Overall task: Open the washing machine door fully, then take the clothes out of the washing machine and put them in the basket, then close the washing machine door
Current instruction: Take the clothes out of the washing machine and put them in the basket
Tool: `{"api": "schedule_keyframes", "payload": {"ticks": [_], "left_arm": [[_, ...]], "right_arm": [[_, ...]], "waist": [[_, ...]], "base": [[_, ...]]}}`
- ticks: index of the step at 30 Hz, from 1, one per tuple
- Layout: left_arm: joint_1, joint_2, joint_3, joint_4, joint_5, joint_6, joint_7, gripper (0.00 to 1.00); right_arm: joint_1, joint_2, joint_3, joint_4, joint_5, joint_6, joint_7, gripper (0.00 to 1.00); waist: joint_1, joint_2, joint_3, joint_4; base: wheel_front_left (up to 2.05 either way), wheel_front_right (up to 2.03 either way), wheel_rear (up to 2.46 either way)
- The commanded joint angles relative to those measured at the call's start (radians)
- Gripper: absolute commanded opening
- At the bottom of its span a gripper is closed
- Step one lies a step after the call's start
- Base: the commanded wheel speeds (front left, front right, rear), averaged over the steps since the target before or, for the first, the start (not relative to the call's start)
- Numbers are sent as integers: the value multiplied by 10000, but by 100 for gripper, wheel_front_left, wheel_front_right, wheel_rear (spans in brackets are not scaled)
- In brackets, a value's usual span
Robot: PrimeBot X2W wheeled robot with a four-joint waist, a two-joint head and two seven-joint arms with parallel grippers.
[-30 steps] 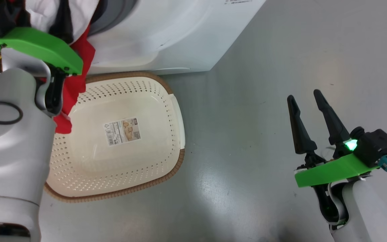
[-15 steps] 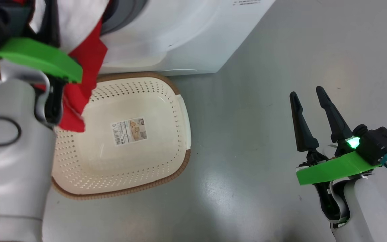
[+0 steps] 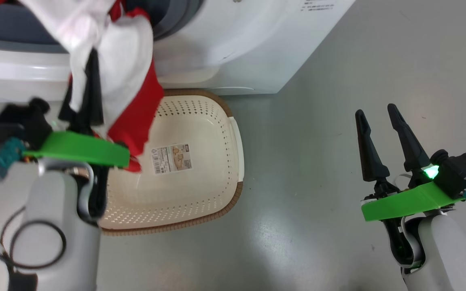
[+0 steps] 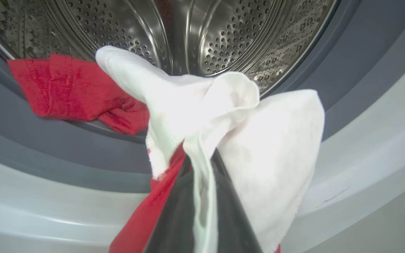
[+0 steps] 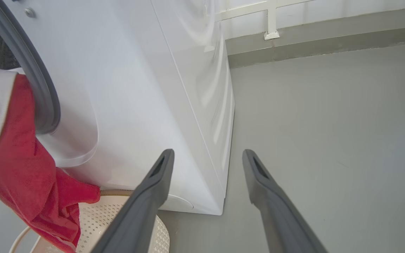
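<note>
Clothes [image 4: 269, 140] tight in left end effector [image 4: 202, 157]

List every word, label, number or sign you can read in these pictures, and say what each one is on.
Paper label on the bottom of the basket: printed lines and a small picture, too small to read.
Small dark print on the white panel of the washing machine: too small and blurred to read.
No other text can be read.
</note>
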Motion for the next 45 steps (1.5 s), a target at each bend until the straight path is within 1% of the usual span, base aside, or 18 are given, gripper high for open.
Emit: {"api": "schedule_keyframes", "payload": {"ticks": [1,7,14,23,35,37,38,42,44,45], "left_arm": [[358,248,258,-313,122,-55,-49,0],[1292,89,146,-298,210,-55,-49,0],[1730,63,-306,341,62,-55,-49,0],[1528,60,-928,1718,185,-55,-49,0],[850,59,-1282,3438,-12,-55,-49,0],[639,59,-1235,3823,-9,-55,-49,7],[639,59,-1235,3823,-9,-55,-49,7],[391,59,-1153,4186,21,-55,-49,15],[329,59,-1115,4301,29,-55,-49,26],[307,59,-1082,4349,38,-55,-49,34]], "right_arm": [[291,50,220,-220,-53,67,-65,100],[359,21,255,-196,-72,67,-65,100],[383,-9,365,-183,-64,67,-65,100],[263,-7,414,-242,-55,67,-65,100],[-56,23,344,-330,-29,67,-65,100],[-128,30,350,-343,-25,67,-65,100],[-128,30,350,-343,-25,67,-65,100],[-207,37,354,-353,-18,67,-65,100],[-225,40,354,-341,-16,67,-65,100],[-232,41,353,-334,-15,67,-65,100]], "waist": [[0,-1,-42,45],[0,-1,-147,160],[0,-1,-175,151],[0,-1,153,-3],[0,-1,771,-180],[0,-1,897,-211],[0,-1,897,-211],[0,-1,1028,-250],[0,-1,1046,-274],[0,-1,1048,-282]], "base": [[0,0,0],[0,0,0],[0,0,0],[0,0,0],[0,0,0],[0,0,0],[0,0,0],[0,0,0],[0,0,0],[0,0,0]]}}
